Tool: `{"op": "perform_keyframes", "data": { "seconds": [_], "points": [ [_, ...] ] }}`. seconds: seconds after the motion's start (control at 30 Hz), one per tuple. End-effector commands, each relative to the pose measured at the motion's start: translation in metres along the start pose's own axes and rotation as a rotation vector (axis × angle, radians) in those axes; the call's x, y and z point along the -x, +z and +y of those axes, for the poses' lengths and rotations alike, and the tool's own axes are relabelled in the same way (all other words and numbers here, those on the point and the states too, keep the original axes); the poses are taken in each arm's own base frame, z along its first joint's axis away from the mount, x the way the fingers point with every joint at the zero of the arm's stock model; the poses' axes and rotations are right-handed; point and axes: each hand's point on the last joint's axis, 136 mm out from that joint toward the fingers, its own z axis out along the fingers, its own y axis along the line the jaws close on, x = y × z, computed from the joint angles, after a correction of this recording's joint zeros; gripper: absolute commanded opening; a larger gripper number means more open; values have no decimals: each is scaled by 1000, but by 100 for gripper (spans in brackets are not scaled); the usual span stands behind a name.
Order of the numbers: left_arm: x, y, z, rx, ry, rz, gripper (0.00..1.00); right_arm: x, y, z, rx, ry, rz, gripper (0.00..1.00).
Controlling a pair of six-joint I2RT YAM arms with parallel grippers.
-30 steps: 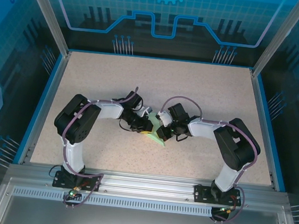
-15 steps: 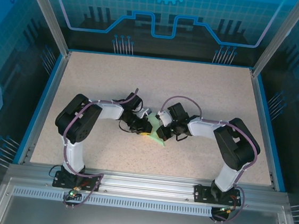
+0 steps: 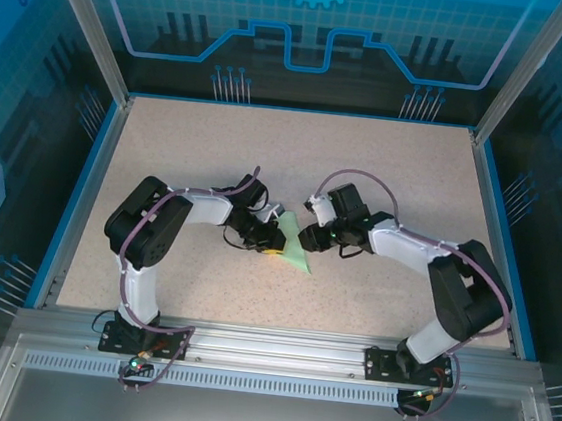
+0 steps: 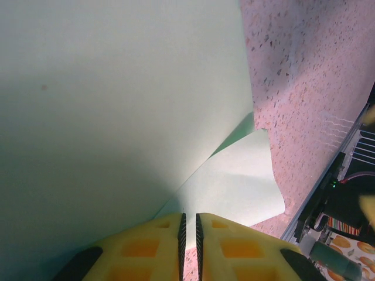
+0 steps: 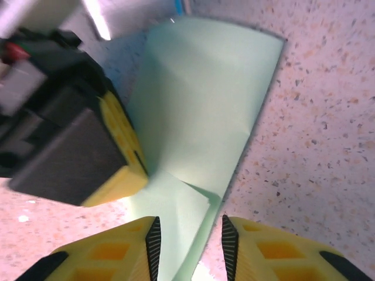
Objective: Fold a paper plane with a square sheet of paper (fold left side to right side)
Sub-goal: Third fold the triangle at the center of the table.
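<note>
Held the square sheet of paper (image 5: 205, 88) pressed down under the left gripper (image 4: 188, 215) to steady the fold, with the right gripper (image 5: 187, 227) parted over its corner.

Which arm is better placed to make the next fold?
Right, probably: the right gripper is open and free over the paper, while the left gripper is shut and pressing down on it.

Pale mint-green paper (image 5: 199, 117), yellow fingers (image 5: 269, 252) of right pincer (image 5: 188, 243), speckled beige table (image 3: 385, 181)
</note>
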Motion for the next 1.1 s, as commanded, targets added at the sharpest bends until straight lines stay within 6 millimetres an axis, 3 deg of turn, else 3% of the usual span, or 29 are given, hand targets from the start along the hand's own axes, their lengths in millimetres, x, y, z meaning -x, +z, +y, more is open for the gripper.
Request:
{"op": "perform_keyframes", "data": {
  "seconds": [0.0,0.13,0.27,0.6,1.07],
  "points": [
    [-14,13,29,80,-45,44,16,-25,-9,18,103,79,83,34],
    [-13,13,28,79,-45,43,16,-48,-6,52,268,162,184,25],
    [-13,12,29,82,-46,42,16,-62,2,64,288,202,237,23],
    [-13,12,29,86,-41,42,16,-70,25,45,197,250,298,22],
    [-13,12,30,94,-40,45,15,-81,28,28,156,319,320,23]
  ]
}}
